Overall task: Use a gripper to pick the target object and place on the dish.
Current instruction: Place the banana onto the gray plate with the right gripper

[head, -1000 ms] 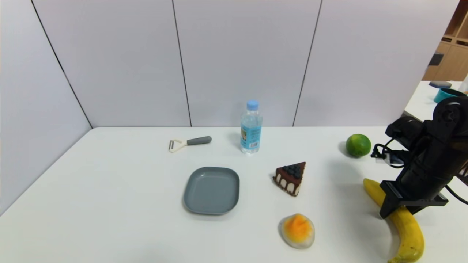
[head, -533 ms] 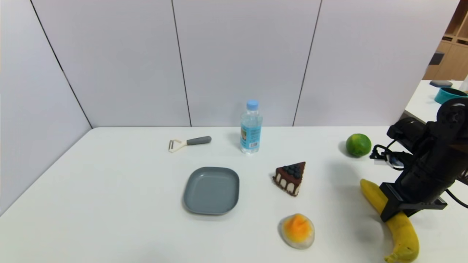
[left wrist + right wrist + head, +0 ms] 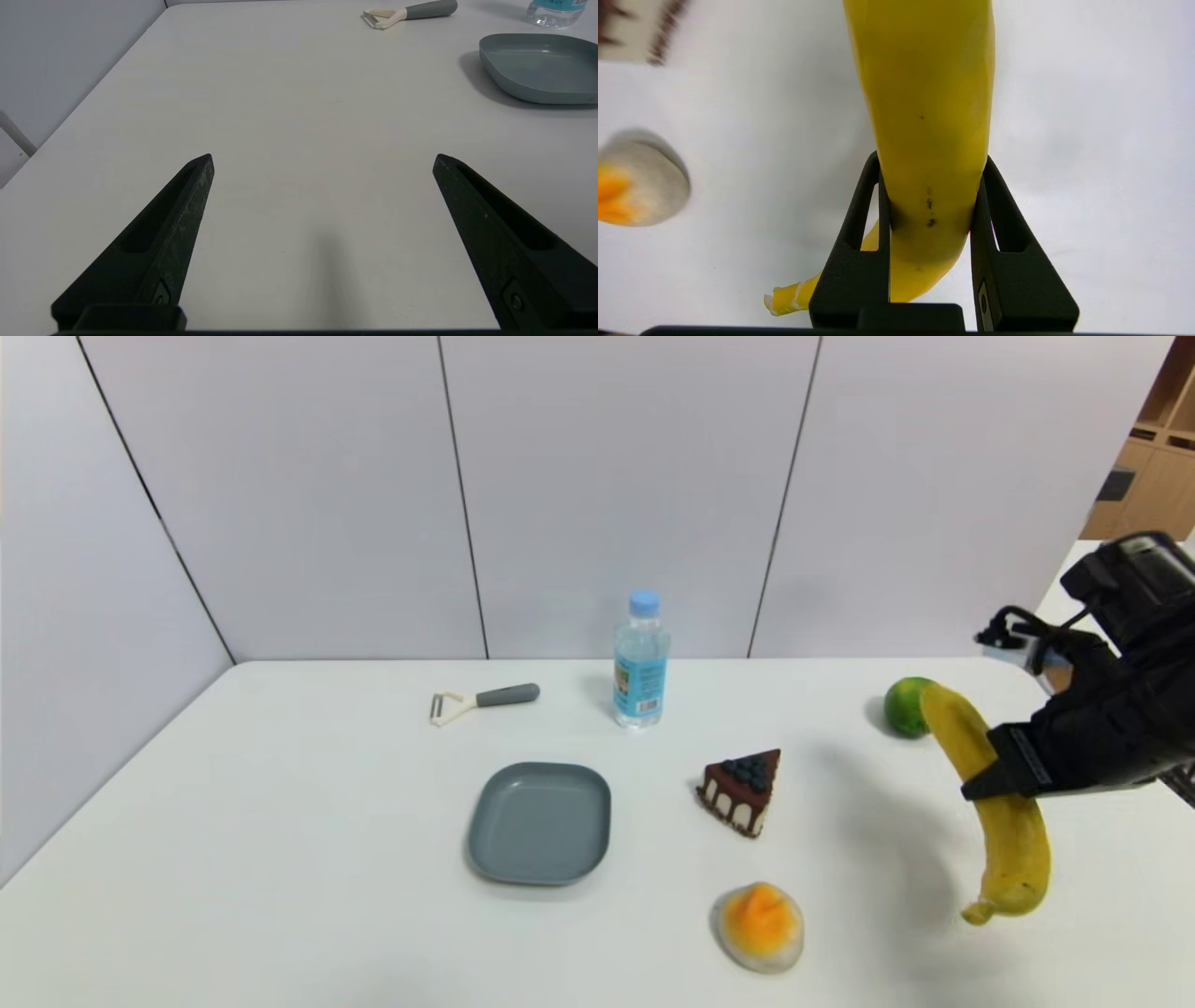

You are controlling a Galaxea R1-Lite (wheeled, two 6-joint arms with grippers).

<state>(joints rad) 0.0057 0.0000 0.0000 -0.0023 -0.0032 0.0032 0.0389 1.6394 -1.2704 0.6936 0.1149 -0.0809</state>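
Banana point(image 3: 1004, 821) held clear above the counter point(image 3: 280, 821) at far right, long axis near-to-far, stem end point(image 3: 976, 915) nearest and lowest (blunt tip overlapping the lime point(image 3: 904, 707)). Right gripper point(image 3: 994, 773) clamps its middle. A second ago it lay on the counter. Left gripper point(image 3: 322, 161) parked, spread wide.

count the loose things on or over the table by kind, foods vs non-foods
foods: 4 – banana, lime, cake slice, orange-and-white lump
non-foods: 3 – dish, bottle, peeler
total: 7
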